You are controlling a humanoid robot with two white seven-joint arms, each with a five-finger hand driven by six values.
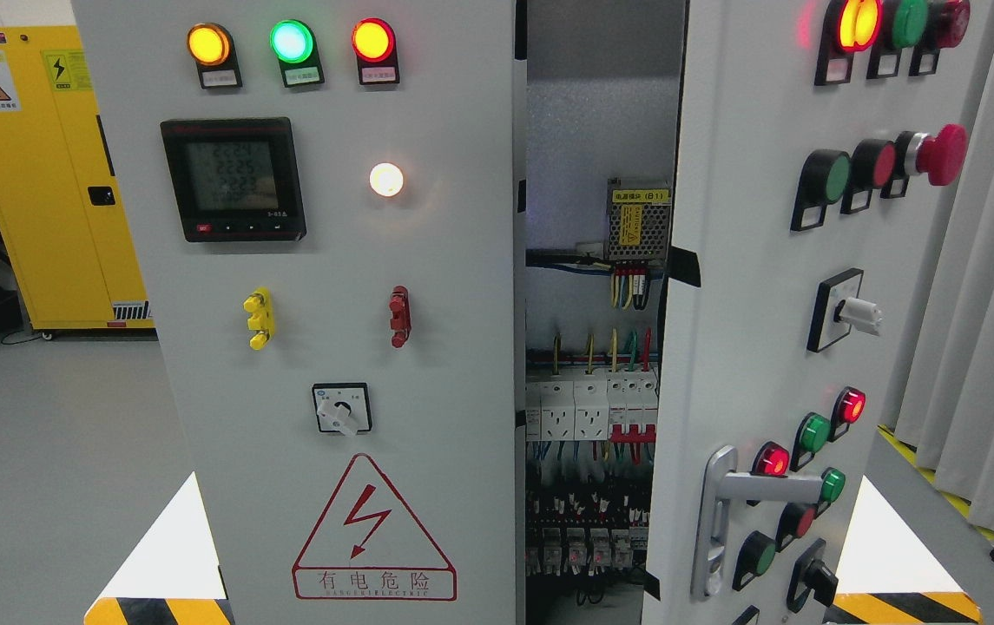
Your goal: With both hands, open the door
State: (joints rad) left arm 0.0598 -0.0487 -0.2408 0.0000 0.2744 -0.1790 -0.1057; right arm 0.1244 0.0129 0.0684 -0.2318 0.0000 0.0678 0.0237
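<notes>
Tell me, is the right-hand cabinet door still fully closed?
No, the right door is swung partway open, and the gap beside the left door shows the circuit breakers and wiring inside.

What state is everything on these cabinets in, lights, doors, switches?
Grey right cabinet door: swung open.
Grey left cabinet door: not swung out.
Amber, green, red round lamps: lit.
Small white round lamp: lit.
Black digital meter: showing digits.
Silver lever handle: horizontal.
</notes>
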